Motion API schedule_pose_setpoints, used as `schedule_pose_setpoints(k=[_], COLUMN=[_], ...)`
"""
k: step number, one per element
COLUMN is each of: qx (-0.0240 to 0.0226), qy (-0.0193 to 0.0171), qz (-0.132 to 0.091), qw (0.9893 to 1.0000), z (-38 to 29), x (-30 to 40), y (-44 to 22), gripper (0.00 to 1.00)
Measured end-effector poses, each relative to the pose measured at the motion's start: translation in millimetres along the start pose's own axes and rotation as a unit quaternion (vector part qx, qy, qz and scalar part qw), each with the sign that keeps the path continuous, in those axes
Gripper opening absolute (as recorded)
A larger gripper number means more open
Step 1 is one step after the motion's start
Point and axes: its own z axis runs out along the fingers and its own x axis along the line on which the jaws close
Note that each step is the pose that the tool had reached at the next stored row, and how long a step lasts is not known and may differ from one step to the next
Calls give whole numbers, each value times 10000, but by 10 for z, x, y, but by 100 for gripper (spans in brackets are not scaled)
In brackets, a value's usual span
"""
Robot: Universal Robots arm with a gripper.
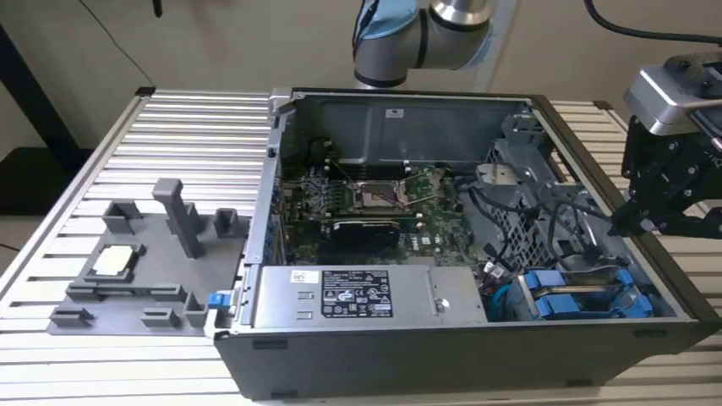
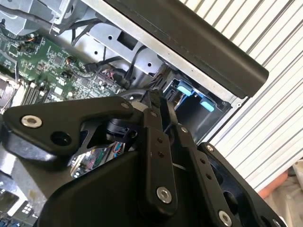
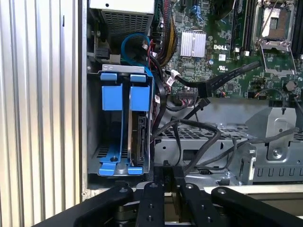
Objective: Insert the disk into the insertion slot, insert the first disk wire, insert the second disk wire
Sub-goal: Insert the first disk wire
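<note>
Disk (image 3: 138,139) stands on edge, lengthwise in its slot (image 3: 124,68).

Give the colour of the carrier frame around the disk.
The carrier frame is bright blue, seen best in the first wrist view.

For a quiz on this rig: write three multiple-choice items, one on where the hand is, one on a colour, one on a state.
1. In the exterior view the hand is: A over the grey fixture; B beside the right wall of the case; C over the power supply.
2. The carriers in the drive bay are: A red; B yellow; C blue.
3. The case is: A open, motherboard exposed; B closed by a panel; C tipped on end.
1 B: it hangs at the exterior view's right, by that wall. 2 C: both frames are blue. 3 A: the motherboard lies in plain sight.
</note>
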Motion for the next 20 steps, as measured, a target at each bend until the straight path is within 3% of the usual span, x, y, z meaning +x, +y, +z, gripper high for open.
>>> schedule_pose_setpoints(k=[10, 11, 15, 18, 20], qx=[-2, -16, -166, -193, -195], qy=[0, 15, 196, 281, 305], qz=[0, 0, 7, 7, 17], qw=[10000, 10000, 9997, 9994, 9993], z=[0, 0, 1, 16, 43], x=[0, 0, -1, -2, -5], y=[0, -1, -1, 0, 1], gripper=[19, 19, 19, 19, 19])
